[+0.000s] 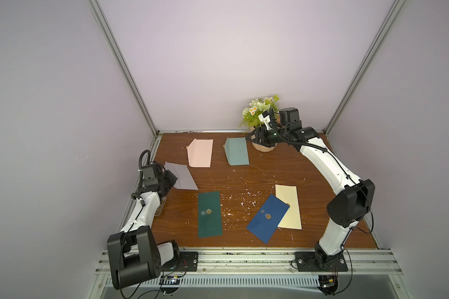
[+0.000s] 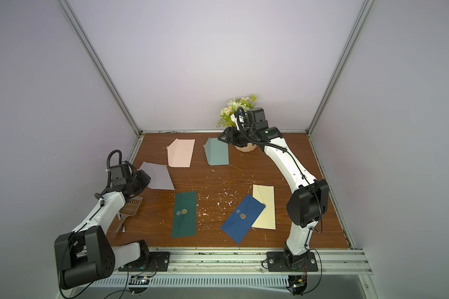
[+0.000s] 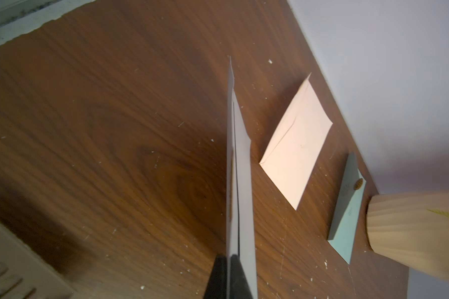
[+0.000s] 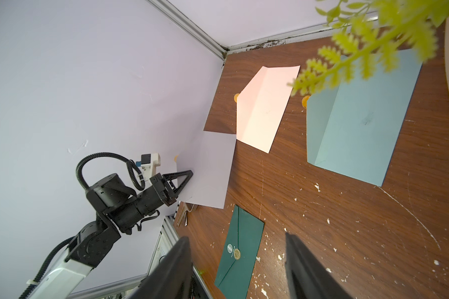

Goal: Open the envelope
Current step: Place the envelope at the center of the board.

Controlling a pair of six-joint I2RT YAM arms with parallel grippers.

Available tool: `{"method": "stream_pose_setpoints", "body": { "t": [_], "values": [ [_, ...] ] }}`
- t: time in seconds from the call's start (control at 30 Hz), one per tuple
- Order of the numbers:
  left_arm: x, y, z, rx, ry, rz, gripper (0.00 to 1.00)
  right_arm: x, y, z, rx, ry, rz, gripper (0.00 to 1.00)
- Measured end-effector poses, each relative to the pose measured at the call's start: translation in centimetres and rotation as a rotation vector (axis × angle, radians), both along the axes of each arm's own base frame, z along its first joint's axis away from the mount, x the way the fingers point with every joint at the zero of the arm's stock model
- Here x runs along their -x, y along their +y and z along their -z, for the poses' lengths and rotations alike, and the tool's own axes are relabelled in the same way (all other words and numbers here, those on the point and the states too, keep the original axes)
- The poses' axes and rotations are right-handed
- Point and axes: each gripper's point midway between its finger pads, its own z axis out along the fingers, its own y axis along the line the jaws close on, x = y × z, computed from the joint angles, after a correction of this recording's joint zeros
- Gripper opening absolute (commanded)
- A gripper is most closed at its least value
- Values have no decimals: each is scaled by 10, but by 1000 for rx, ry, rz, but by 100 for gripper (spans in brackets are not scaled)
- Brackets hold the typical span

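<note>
Scoop: a slotted scoop (image 2: 131,207) lies on the table (image 1: 244,176) at its left edge, beside the left arm.
Left pincer: the left pincer (image 1: 171,178) has its jaws pressed together on the near-left edge of the grey envelope (image 1: 180,176). In the left wrist view the black fingers (image 3: 237,277) pinch the paper, which runs away from them edge-on.
Grey envelope: gripped at the table's left side and tilted, in front of the pink envelope. Two layers show slightly parted along its edge in the left wrist view. Whether its far corner touches the wood cannot be told.
Pink envelope: the pink envelope (image 1: 200,152) lies near the back wall with its flap folded up and a round seal at the flap's tip.
Dark green envelope: the dark green envelope (image 1: 209,214) lies flat toward the front, flap down under a gold seal.
Teal envelope: the teal envelope (image 1: 237,151) lies just right of the pink one, flap raised too.
Right pincer: the right pincer (image 1: 252,136) has its jaws well apart with nothing between them. It hangs above the table just in front of the flower pot (image 1: 263,148).
Navy envelope: the navy envelope (image 1: 266,218) lies sealed at front right, overlapping the cream envelope (image 1: 290,207).
</note>
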Motion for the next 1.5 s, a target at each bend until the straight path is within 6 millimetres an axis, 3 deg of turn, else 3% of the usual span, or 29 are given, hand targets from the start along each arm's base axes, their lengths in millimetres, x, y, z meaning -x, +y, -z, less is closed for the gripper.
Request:
{"method": "stream_pose_setpoints", "body": {
  "t": [0.53, 0.87, 1.13, 1.5],
  "values": [
    [3, 25, 50, -54, 193, -50, 0, -4, -9, -1, 2, -6, 16, 62],
    [-10, 31, 57, -69, 173, -59, 3, -4, -8, -1, -1, -5, 11, 62],
    [-22, 37, 59, -89, 177, -50, 26, -3, -8, -1, 0, -5, 9, 62],
    [-16, 43, 52, -132, 191, -64, 29, -3, -8, -1, 0, -5, 8, 61]
  ]
}}
